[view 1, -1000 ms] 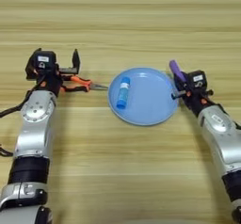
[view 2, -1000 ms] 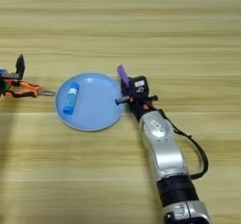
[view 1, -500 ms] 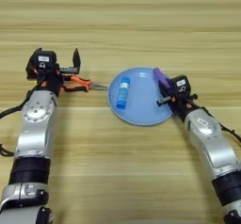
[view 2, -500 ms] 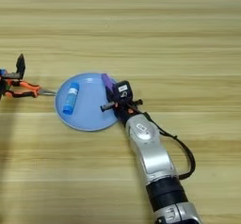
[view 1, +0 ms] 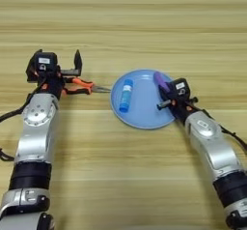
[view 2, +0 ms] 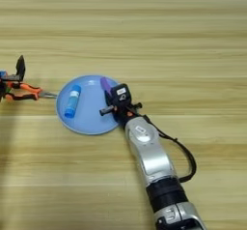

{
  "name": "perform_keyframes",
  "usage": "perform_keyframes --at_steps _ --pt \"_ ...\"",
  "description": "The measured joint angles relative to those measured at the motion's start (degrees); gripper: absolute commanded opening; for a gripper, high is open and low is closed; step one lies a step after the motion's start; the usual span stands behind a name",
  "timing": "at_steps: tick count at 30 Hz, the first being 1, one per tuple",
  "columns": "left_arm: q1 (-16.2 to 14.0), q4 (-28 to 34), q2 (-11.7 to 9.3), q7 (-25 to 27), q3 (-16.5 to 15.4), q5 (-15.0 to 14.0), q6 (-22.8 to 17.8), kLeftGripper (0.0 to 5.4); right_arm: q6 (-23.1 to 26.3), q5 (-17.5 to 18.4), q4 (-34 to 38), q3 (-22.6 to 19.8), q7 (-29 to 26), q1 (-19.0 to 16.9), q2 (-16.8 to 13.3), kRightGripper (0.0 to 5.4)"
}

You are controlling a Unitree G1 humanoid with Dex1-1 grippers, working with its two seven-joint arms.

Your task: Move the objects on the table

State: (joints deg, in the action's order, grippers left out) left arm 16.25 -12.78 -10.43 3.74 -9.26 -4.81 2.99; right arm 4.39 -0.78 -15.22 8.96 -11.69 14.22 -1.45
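Placement step in hand, by the look of it: right claw (view 1: pixel 164 90) poised over the right-hand part of the light blue plate (view 1: pixel 140 119), clenched on the small purple block (view 1: pixel 160 81), which sticks up past the fingers toward the plate's far rim. Hard to tell whether the block touches the plate's surface or hangs just above it. Glue stick (view 1: pixel 125 95) lying inside the plate on its left half, well apart from the block. Plate resting on the desk (view 1: pixel 144 26). Left claw (view 1: pixel 60 72) parked left of the plate, fingers spread with nothing between them, sitting at the orange-handled pliers (view 1: pixel 79 85), whose tips reach toward the plate's left rim. No puzzle cube anywhere in view. Next move, judged from this: lower the block onto bare plate, release the grip, then lift clear without nudging the block into a roll or dragging the plate sideways.
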Motion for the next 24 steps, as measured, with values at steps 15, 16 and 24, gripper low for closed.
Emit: perform_keyframes --at_steps 15,16,24 --pt "0.0 0.0 0.0 -0.1 0.0 0.0 0.0 5.40 0.3 -0.5 1.4 1.6 -0.2 0.0 0.2 2.65" --pt "0.0 0.0 0.0 -0.1 0.0 0.0 0.0 5.40 0.3 -0.5 1.4 1.6 -0.2 0.0 0.2 2.76" --pt "0.0 0.0 0.0 -0.1 0.0 0.0 0.0 5.40 0.3 -0.5 1.5 1.6 -0.2 0.0 0.2 3.57"
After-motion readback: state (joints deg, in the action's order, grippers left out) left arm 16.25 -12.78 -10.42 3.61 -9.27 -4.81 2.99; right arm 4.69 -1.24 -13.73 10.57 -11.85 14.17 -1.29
